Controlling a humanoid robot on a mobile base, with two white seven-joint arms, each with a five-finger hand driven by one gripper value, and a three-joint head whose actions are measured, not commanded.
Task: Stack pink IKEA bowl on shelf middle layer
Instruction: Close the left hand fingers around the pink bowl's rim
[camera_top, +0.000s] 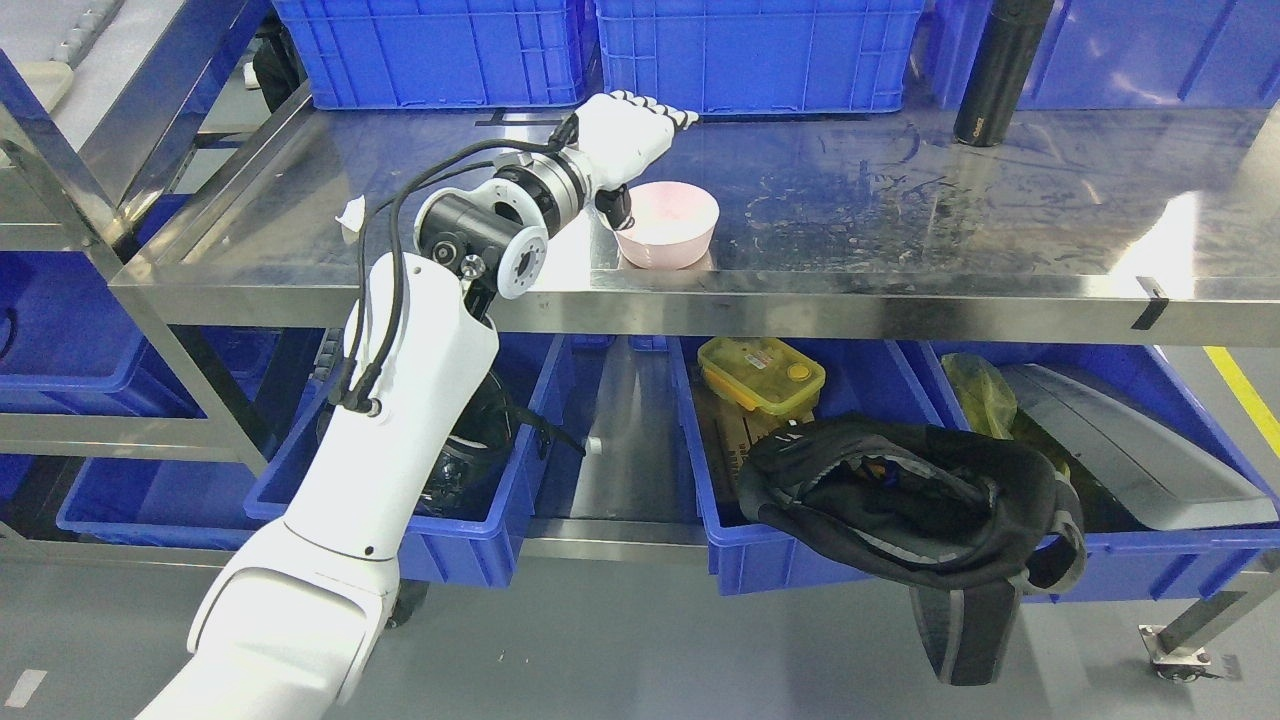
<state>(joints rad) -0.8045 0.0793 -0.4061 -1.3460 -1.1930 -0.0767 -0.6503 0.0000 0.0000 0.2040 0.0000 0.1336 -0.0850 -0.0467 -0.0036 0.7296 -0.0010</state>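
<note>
1. Head view: the left hand (628, 135) comes up from the lower left and sits right at the pink bowl (667, 224), at the bowl's 10 o'clock. Its white knuckles are above the rim, and the dark thumb tip drops down at the bowl's left wall.

2. Grip state: the fingers look open and straight, with the thumb against or just beside the bowl's left side. I honestly can't tell from this angle whether it's touching the rim or just resting next to it.

3. Where the bowl is: upright on the steel shelf (900, 200), near the front edge and left of the middle. It looks like a single bowl; I see no second pink one on this layer to stack onto.

4. The relation that matters: the bowl lies at roughly 4 o'clock from the hand, touching or nearly so. It's round, so there's no long axis to worry about. The left arm is the only one in play; the right one isn't in the shot.

5. Other stuff: a black bottle (998, 70) stands at about 2 o'clock from the bowl, well apart. Blue crates (440, 50) line the back, so my guess is the free room is off to the right.
</note>
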